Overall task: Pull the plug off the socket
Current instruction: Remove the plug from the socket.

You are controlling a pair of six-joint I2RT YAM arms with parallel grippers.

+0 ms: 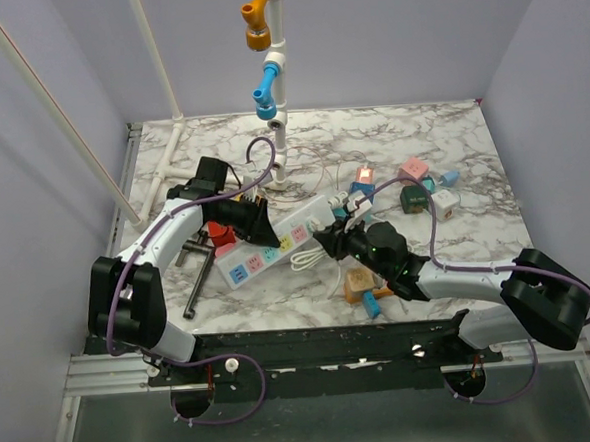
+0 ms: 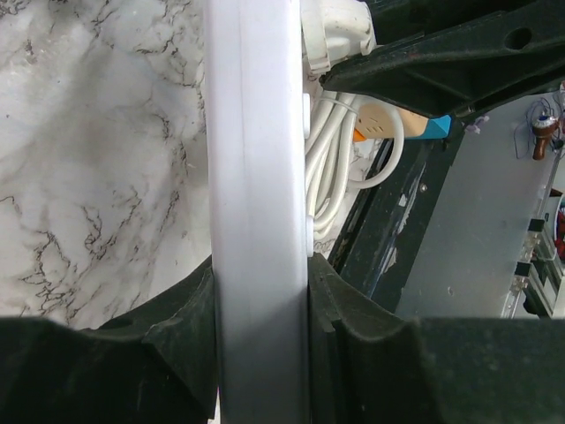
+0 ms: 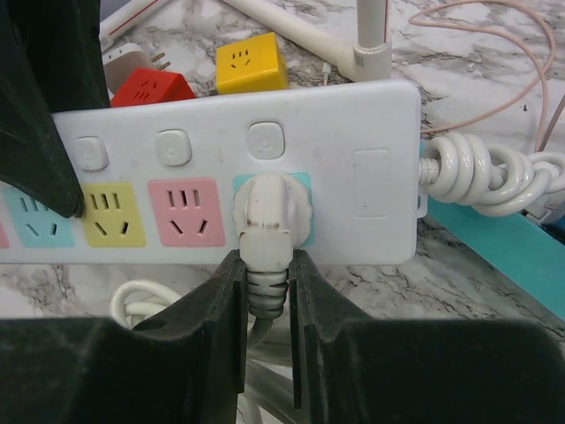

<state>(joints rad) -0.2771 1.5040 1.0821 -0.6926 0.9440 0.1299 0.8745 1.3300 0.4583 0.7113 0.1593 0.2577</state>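
While the plug (image 3: 267, 212) sits pushed into the pale blue outlet of the socket (image 3: 353, 115), the right pincer (image 3: 267, 269) is clamped on its ribbed neck. One finger presses each side, just below the plug's round head. The socket is held up above the marble table (image 1: 428, 263), straight ahead of that pincer's tips and running across them. Its pink and yellow outlets lie to the pincer's left. Its coiled cord (image 3: 481, 172) leaves the end on the pincer's right.

The left pincer (image 2: 260, 291) is closed across the socket's thickness. In its wrist view the white body runs up between the two fingers, and one finger touches the outlet face, the other the back. Seen from the right wrist, this pincer covers the strip to the left of the yellow outlet, a few outlets from the plug.

Past the socket's far edge, beyond the right pincer, a yellow cube (image 3: 252, 62) and a red cube (image 3: 150, 88) sit on the marble.
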